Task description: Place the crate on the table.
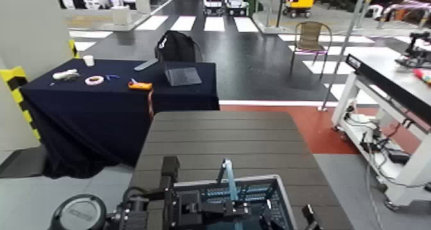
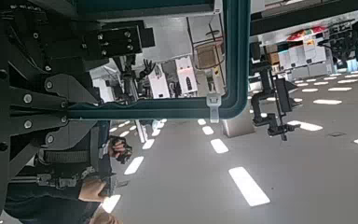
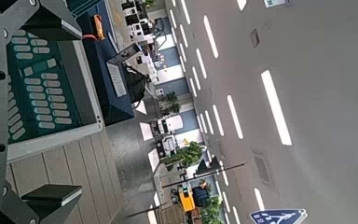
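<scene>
A matt, wood-like surface is shown by the plank table, its boards divided by fine grooves. Moulded plastic is seen in the crate, with a smooth rim and perforated sides; a smooth plastic look is also given by its handle. The side table is draped in dull, softly folded cloth. Woven seating is shown by the chair. The workbench frame is finished in smooth white paint over what looks like metal. Smooth, dark matt surfaces are presented by the left gripper.
</scene>
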Robot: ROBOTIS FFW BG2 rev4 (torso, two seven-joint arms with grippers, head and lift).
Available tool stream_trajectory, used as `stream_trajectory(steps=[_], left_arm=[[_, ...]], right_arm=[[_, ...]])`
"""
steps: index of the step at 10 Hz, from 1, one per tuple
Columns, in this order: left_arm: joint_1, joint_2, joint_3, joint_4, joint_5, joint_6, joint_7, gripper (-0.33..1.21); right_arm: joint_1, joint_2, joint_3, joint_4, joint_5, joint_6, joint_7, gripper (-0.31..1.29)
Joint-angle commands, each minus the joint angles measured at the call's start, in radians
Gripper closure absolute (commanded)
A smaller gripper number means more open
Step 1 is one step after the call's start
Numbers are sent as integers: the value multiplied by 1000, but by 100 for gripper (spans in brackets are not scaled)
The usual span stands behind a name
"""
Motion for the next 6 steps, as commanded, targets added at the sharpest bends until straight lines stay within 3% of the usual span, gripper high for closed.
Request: stream_trajectory(steps=[1,6], left_arm=[[-3,1,-3,5,2,5,3,120],[-40,0,-34,46,5,-1,12,120]], right_arm=[[-1,-2,0,0,-1,-1,0,14],[-1,-5,-2,0,-1,-3,-2,14]])
